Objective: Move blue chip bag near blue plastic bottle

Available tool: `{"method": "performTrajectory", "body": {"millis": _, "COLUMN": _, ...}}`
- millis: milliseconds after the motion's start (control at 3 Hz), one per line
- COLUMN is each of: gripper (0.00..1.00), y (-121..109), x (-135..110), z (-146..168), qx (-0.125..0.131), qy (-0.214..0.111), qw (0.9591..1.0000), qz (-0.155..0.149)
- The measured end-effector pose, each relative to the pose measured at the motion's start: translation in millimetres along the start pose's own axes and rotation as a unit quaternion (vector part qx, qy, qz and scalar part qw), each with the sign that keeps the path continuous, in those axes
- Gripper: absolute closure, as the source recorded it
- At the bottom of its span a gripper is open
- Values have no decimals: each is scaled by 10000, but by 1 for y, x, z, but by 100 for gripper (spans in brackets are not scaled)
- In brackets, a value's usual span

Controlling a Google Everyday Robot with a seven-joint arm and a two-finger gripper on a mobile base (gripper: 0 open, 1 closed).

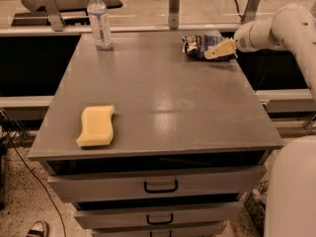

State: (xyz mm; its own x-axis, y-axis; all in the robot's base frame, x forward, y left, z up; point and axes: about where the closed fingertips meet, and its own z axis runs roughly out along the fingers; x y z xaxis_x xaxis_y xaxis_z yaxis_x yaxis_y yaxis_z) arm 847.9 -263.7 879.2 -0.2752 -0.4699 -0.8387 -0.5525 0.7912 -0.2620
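Note:
The blue chip bag [196, 46] lies at the far right of the grey table top [158, 98], dark blue foil with white lettering. The blue plastic bottle [99, 20] stands upright at the far left corner, clear with a white cap and pale label. My gripper [217, 50] comes in from the right on a white arm [276, 31]; its pale fingers lie over the right end of the bag, touching or just above it.
A yellow sponge [96, 126] lies near the front left of the table. Drawers with black handles [160, 186] are below the top. Metal posts [174, 6] and a rail run behind the table. A white robot part [291, 191] fills the lower right.

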Motion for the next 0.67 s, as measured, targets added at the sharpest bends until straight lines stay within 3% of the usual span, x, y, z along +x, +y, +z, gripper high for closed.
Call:
{"method": "performTrajectory", "body": {"millis": 333, "gripper": 16, "y": 1, "x": 6, "z": 9, "qx": -152, "qy": -41, "qw": 9994, "qz": 313}}
{"method": "performTrajectory", "body": {"millis": 667, "gripper": 40, "y": 6, "x": 9, "z": 13, "qx": -321, "qy": -49, "qw": 9982, "qz": 495}}
